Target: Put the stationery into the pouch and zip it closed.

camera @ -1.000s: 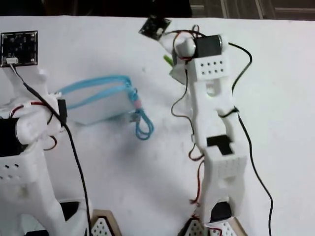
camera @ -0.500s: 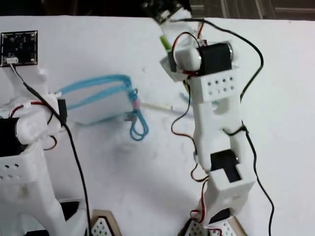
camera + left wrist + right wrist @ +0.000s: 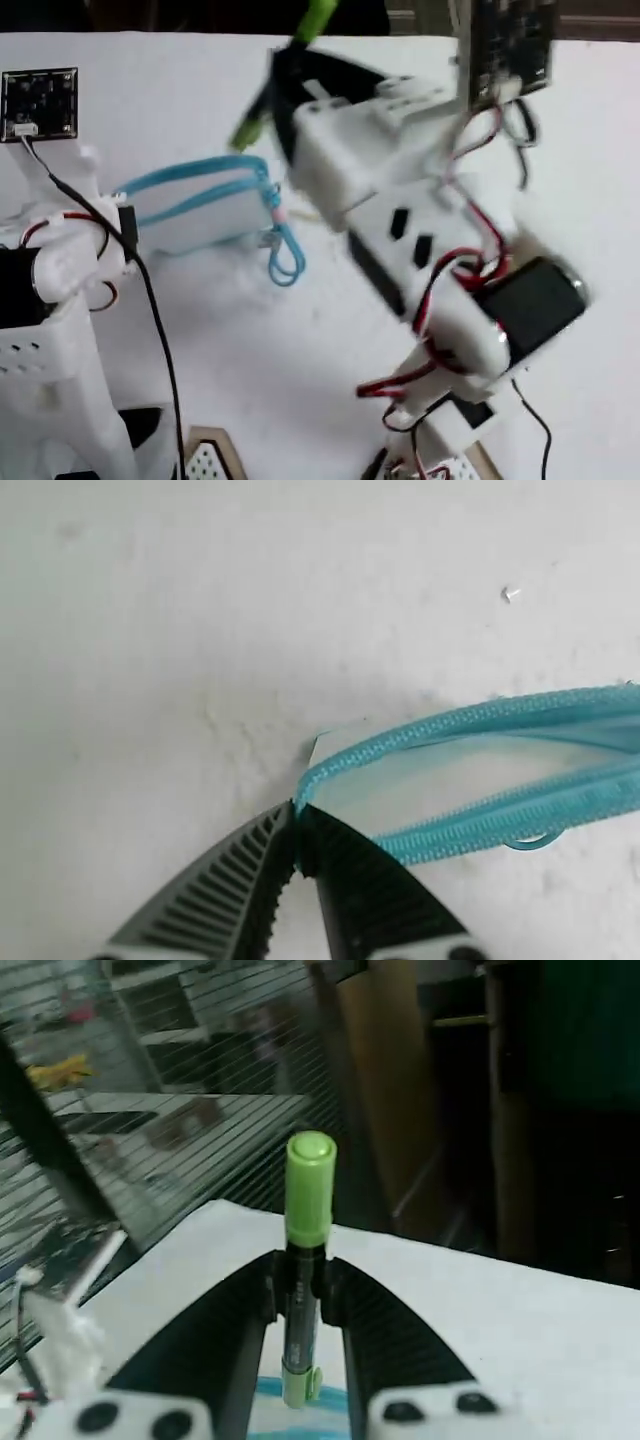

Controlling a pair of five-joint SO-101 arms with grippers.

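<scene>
A clear pouch (image 3: 205,220) with a blue zipper lies on the white table, its mouth gaping. My left gripper (image 3: 124,230) is at the pouch's left end. In the left wrist view that gripper (image 3: 297,832) is shut on the corner of the pouch (image 3: 450,780) where the zipper tape ends. My right gripper (image 3: 285,85) hangs high above the pouch's right part, shut on a green marker (image 3: 262,110) that slants down toward the zipper. In the right wrist view the marker (image 3: 308,1195) stands between the black jaws of the gripper (image 3: 300,1295).
A blue cord loop (image 3: 286,262) trails from the zipper pull at the pouch's right end. The raised right arm (image 3: 440,260) covers the middle and right of the table (image 3: 250,360). The table's far edge (image 3: 150,36) meets a dark background.
The right arm has lifted off the table with the green marker and swung left toward the pouch, rising close to the camera. The left arm and pouch stayed put.
</scene>
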